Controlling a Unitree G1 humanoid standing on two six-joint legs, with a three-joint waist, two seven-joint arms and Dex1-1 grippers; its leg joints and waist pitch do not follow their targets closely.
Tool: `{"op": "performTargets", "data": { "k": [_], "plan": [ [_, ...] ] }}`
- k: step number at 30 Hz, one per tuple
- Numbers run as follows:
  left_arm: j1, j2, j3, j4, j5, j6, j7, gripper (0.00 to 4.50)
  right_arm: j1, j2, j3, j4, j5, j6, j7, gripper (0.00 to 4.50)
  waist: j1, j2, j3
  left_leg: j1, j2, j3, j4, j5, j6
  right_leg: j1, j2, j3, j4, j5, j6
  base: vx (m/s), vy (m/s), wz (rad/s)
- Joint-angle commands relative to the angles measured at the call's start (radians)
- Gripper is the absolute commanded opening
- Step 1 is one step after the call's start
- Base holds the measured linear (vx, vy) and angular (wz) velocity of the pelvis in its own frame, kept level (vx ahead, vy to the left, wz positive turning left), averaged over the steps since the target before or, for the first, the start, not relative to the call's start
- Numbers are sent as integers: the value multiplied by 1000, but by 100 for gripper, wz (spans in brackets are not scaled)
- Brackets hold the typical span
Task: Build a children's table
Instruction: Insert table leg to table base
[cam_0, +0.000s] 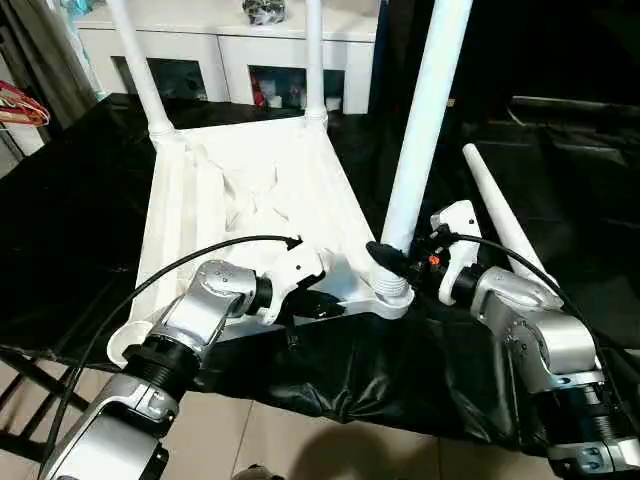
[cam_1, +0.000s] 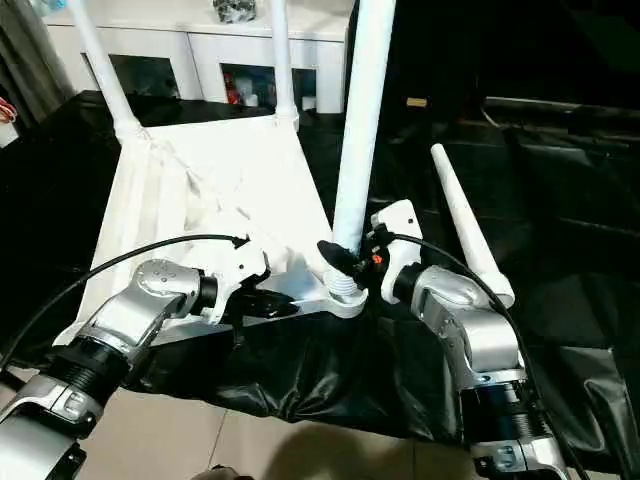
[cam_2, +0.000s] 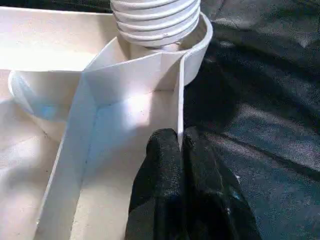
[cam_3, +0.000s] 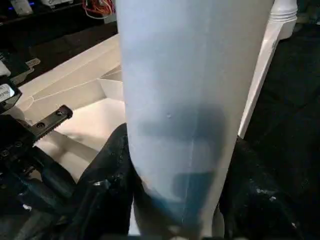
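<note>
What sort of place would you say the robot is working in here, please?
Probably an indoor room set up as a workspace: a white cabinet with glass doors stands at the back, a black-sheeted table serves as the bench, and pale floor tiles show below.

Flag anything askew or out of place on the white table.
The leg in the right gripper leans and its thread still shows above the socket, so it looks not fully seated. A fourth leg lies loose on the black sheet.
</note>
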Motion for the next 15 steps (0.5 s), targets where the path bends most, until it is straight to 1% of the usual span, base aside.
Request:
{"op": "performTargets", "data": {
  "k": [1,3,4,8,9,12,15],
  "plan": [
    [10,14,-9,15,13,20,-10,0,5,-13,26,21,-19,35,5,188,2,-13,-61,17,74,-28,-74,-157,40,47,-97,47,-74,-197,-215,0,0,0],
    [10,15,-7,14,13,22,-11,0,8,-16,26,15,-19,43,5,188,2,-15,-61,19,74,-28,-74,-166,34,47,-97,48,-75,-199,-215,0,0,0],
    [10,15,-7,14,14,22,-11,0,9,-17,25,12,-18,45,6,188,2,-18,-61,19,75,-28,-75,-167,33,48,-97,48,-74,-196,-215,0,0,0],
    [7,14,-2,18,13,23,-6,0,16,-32,20,-8,-7,71,14,188,3,-17,-61,18,75,-27,-75,-163,35,48,-97,49,-73,-188,-216,0,0,0],
    [5,14,-1,20,13,22,-6,0,22,-38,17,-19,0,78,21,188,2,-16,-60,17,74,-28,-75,-168,35,48,-97,49,-75,-196,-215,0,0,0],
    [2,14,0,25,14,20,-4,0,30,-43,15,-33,6,88,26,188,3,-17,-61,18,75,-28,-75,-171,32,48,-98,49,-77,-210,-209,0,0,0],
    [-5,12,3,32,13,18,-4,0,40,-48,13,-48,14,99,30,187,3,-15,-61,18,75,-28,-75,-171,31,47,-97,49,-77,-205,-210,0,0,0]
  ]
}}
